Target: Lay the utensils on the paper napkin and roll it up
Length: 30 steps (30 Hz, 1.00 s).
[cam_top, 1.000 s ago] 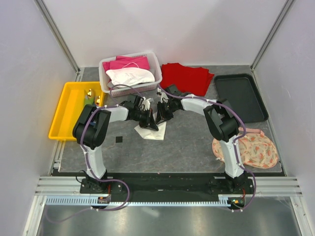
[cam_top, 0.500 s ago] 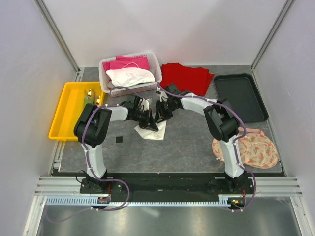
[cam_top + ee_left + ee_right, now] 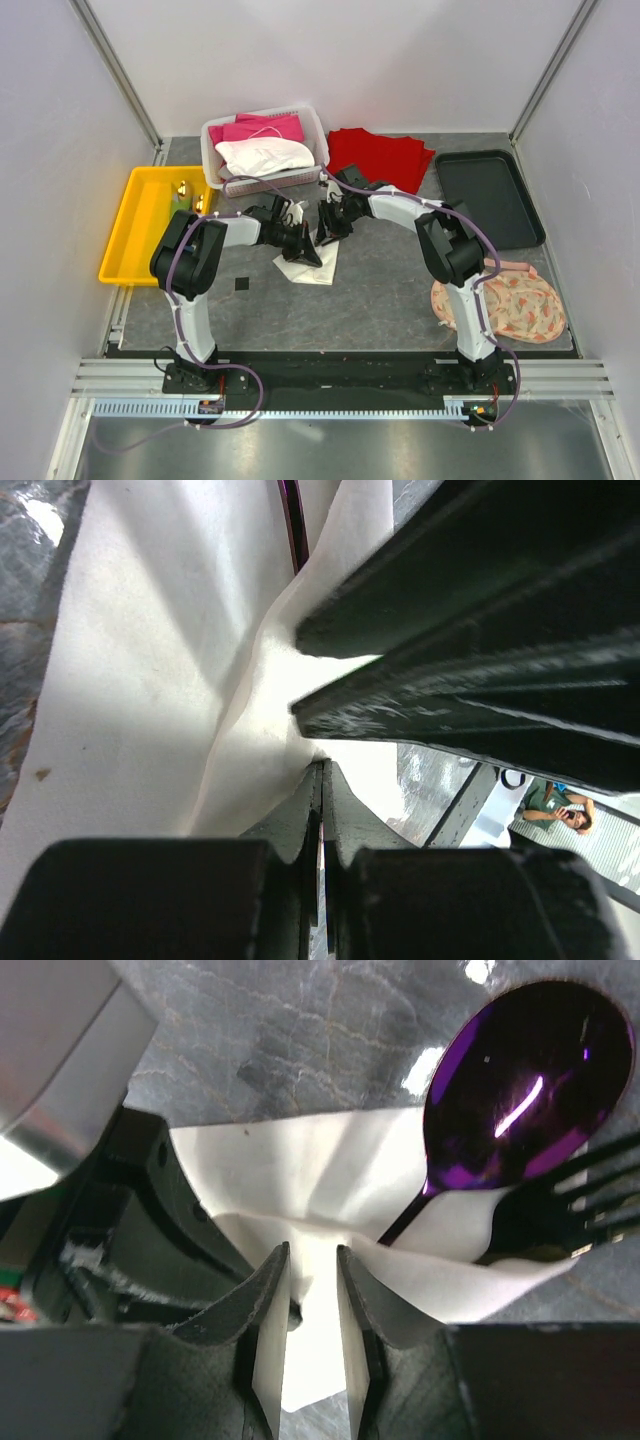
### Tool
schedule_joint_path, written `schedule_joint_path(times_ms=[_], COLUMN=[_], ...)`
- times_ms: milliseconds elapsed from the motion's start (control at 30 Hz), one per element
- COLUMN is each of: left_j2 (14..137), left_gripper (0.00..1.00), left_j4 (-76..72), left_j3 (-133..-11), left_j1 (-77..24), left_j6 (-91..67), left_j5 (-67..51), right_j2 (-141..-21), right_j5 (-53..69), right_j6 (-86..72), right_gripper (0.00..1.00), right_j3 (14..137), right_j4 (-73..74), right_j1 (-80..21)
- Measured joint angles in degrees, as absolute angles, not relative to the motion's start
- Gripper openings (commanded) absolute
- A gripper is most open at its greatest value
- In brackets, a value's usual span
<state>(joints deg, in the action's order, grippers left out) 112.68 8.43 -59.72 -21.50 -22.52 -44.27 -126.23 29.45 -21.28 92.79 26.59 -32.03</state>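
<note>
1. Left gripper (image 3: 320, 780): dark jaws closed on a crease of the thin, matte paper napkin (image 3: 130, 680).
2. Right gripper (image 3: 312, 1270): jaws narrowly parted astride the napkin's fold.
3. Glossy purple spoon (image 3: 520, 1080): handle tucked under that fold.

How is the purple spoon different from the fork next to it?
The spoon has a round, smooth bowl, but the fork ends in thin prongs. The spoon shines bright purple, while the fork looks much darker. The spoon's whole head shows, while the fork's prongs run off the picture's edge. Both poke out of the folded paper napkin, which hides their handles.
</note>
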Motion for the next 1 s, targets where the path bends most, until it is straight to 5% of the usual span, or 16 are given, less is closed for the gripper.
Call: schedule_joint_path(times_ms=[167, 433, 1000], left_j2=[112.68, 110.93, 104.12], left_gripper=[0.03, 0.22, 0.15], left_j4=[8.43, 8.91, 14.20], left_j3=[-59.72, -58.87, -56.73], left_j1=[-21.50, -20.95, -16.58], left_j6=[-22.50, -22.39, -21.54], left_j5=[-44.29, -43.33, -42.11], right_j2=[-127.42, -128.55, -128.66], right_j5=[29.45, 29.87, 30.22], right_j6=[-21.41, -21.41, -21.41], right_gripper=[0.30, 0.27, 0.22], right_j3=[93.60, 94.24, 93.91], right_j4=[26.33, 25.89, 25.17], right_j1=[-32.05, -32.14, -32.08])
